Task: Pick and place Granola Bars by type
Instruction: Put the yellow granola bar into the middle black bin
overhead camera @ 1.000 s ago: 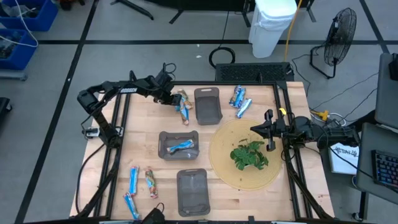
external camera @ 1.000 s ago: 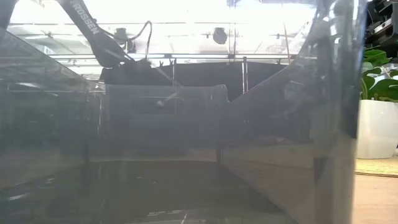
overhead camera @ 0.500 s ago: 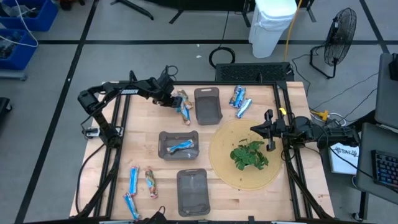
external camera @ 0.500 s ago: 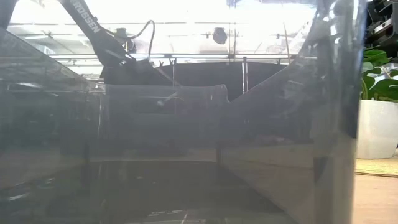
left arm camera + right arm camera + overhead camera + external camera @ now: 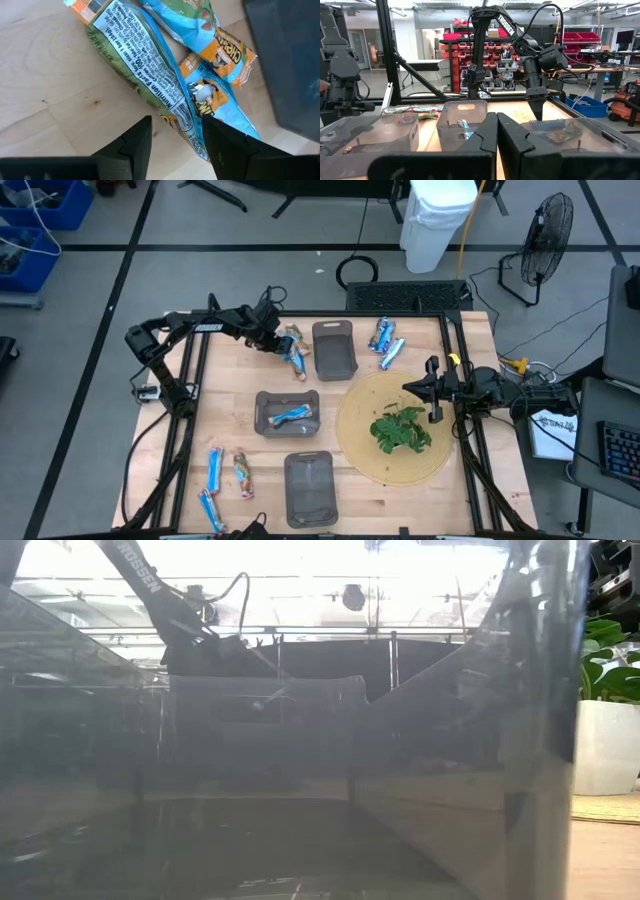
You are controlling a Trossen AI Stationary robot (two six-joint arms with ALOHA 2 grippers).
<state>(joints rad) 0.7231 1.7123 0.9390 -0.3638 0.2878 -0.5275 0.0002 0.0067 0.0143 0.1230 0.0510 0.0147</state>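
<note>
Left gripper (image 5: 275, 340) at about eleven o'clock on the table (image 5: 225, 380), fingers apart, straddling the end of a green-backed granola bar (image 5: 142, 62) in a small pile of bars (image 5: 293, 348) just beside the far tray (image 5: 334, 350). Long axis of that pile from eleven toward five o'clock in the high view. Nothing clamped. One blue bar (image 5: 291, 417) inside the middle tray (image 5: 287, 412), lying roughly east-west. More bars (image 5: 385, 342) at one o'clock and others (image 5: 226, 475) at seven. Right gripper (image 5: 420, 388) at three o'clock, fingers pressed together, empty.
</note>
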